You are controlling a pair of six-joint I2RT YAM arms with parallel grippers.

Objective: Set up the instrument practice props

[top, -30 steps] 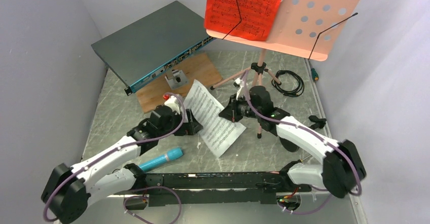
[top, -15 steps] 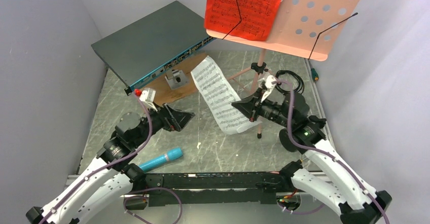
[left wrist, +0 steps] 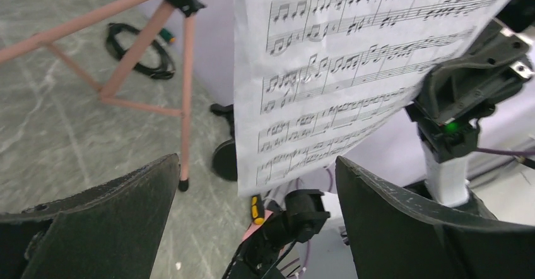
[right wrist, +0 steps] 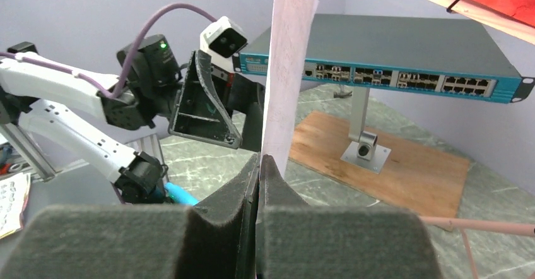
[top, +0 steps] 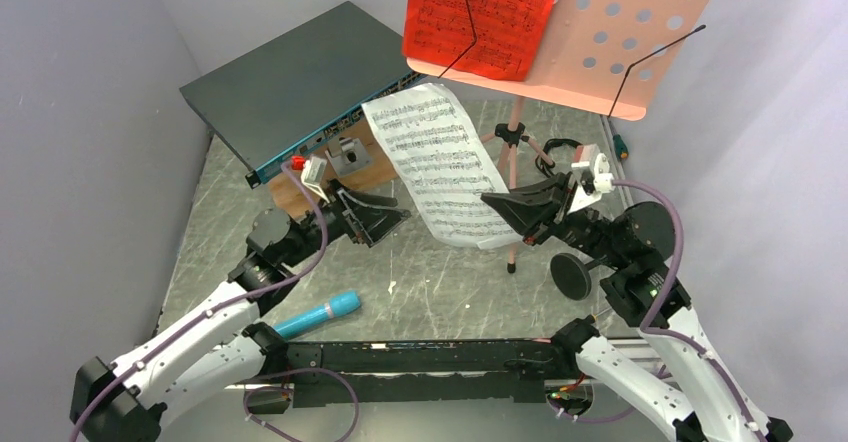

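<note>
Right gripper (top: pixel 505 205) is pinched shut on the bottom edge of the white sheet-music page (top: pixel 440 157). The wrist cam shows the paper going straight up from between the foam pads (right wrist: pixel 189 241).

Big change from a second ago: back then the page was low over the table in the right gripper, with the open left one beside it. Now it's higher in the air, standing up above the right fingers, top corner nearly at the lip of the salmon-pink music stand (top: pixel 620 52). The left gripper (top: pixel 385 217) has let go and backed off. It sits across from the right one with its fingers spread wide and empty, pointed at the sheet.

So I'd say the handover's done and the page is headed for the bare half of the stand, up and behind the gripper, next to the red page (top: pixel 480 12) already on it.

Pose-wise, the right elbow is up high, forearm reaching in, fingers pointing sideways toward the left arm. The black mic stand (top: pixel 572 275) is just below the wrist. The cyan microphone (top: pixel 318 314) is lying on the table well off, down by the left arm, not touched yet.
</note>
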